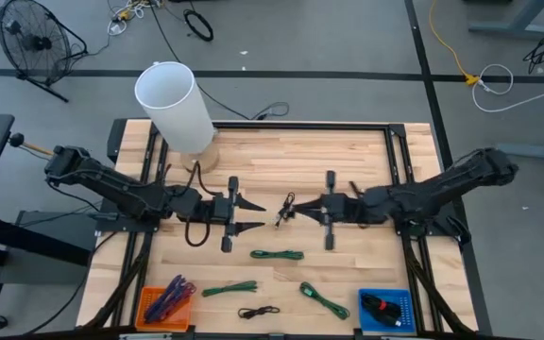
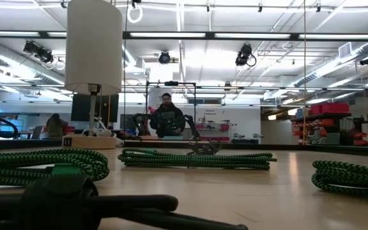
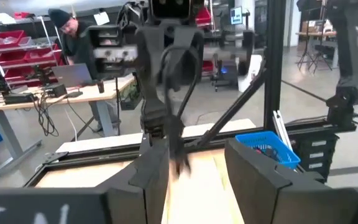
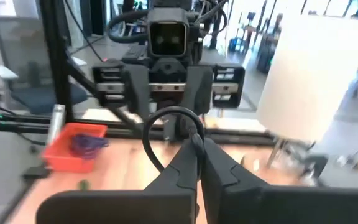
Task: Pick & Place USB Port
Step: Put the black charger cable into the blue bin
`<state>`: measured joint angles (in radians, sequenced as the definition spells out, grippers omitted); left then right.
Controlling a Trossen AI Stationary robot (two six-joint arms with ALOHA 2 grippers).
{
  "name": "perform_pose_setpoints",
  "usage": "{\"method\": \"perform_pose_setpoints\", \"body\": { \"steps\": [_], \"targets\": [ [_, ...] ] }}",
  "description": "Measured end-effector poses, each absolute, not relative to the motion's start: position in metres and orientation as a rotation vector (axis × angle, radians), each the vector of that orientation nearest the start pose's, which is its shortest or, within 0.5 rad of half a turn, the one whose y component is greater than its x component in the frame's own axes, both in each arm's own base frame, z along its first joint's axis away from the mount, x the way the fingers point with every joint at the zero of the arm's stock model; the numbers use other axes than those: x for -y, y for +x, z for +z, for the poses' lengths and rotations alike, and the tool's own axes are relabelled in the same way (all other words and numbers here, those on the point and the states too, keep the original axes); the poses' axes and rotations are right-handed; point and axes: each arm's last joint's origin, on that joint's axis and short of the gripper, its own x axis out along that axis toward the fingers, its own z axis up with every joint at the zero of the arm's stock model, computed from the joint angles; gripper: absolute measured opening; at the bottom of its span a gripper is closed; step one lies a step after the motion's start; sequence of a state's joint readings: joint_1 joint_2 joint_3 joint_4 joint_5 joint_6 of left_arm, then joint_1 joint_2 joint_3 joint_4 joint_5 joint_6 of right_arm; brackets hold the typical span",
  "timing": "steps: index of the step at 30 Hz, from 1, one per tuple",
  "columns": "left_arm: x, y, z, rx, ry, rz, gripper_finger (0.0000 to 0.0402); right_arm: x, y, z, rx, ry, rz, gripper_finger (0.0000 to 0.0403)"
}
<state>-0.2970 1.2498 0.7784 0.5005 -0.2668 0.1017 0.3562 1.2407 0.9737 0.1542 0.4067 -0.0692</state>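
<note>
A thin black USB cable [image 1: 284, 210] sits between my two grippers at the table's middle. My right gripper [image 1: 298, 209] is shut on it, and in the right wrist view the cable [image 4: 166, 121] loops up from the gripper [image 4: 196, 142]. My left gripper [image 1: 256, 216] is open and faces the cable from the table's left, a short gap away. Seen from the left wrist, the left gripper [image 3: 197, 177] has its fingers spread, and the cable [image 3: 178, 146] hangs beyond them, below the right gripper [image 3: 166, 127]. My right gripper pinches the black cable between its two fingertips [image 4: 190, 149], coming level from the table's right. One part of the cable [image 4: 194, 132] curls up in a loop above the fingers. Another part [image 3: 179, 158] hangs below them; whether it reaches the table I cannot tell.
Several green cables [image 1: 277, 254] lie coiled on the near half of the table, with a black one [image 1: 258, 311] by the near edge. A blue bin [image 1: 387, 308] stands at the near right corner, an orange bin [image 1: 166, 302] at the near left. A white cylinder [image 1: 173, 106] stands far left.
</note>
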Motion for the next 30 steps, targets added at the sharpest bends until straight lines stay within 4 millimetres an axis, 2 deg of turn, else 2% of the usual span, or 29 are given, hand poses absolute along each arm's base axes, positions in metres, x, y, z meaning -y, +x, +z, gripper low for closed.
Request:
{"method": "perform_pose_setpoints", "body": {
  "steps": [4,9,14,18,21,26,30],
  "targets": [
    [0.075,0.264,0.299,-0.003,0.099,-0.035,0.0162,-0.097,0.23,0.348,-0.161,0.028,-0.031,0.0001],
    [0.077,0.263,0.296,-0.034,0.107,-0.046,0.0163,-0.111,0.179,0.376,-0.231,0.227,0.047,0.0],
    [0.077,0.263,0.294,-0.055,0.107,-0.046,0.0163,-0.126,0.144,0.388,-0.441,0.395,0.181,0.0],
    [0.077,0.263,0.294,-0.056,0.107,-0.046,0.0163,-0.144,0.132,0.376,-0.696,0.507,0.255,0.0],
    [0.077,0.263,0.294,-0.056,0.107,-0.046,0.0163,-0.154,0.13,0.358,-0.891,0.629,0.153,0.0],
    [0.077,0.263,0.294,-0.056,0.107,-0.045,0.0163,-0.174,0.13,0.32,-1.287,0.768,-0.144,0.0],
    [0.076,0.263,0.294,-0.058,0.107,-0.044,0.0163,-0.197,0.139,0.299,-1.408,0.753,-0.189,0.0]
  ]
}}
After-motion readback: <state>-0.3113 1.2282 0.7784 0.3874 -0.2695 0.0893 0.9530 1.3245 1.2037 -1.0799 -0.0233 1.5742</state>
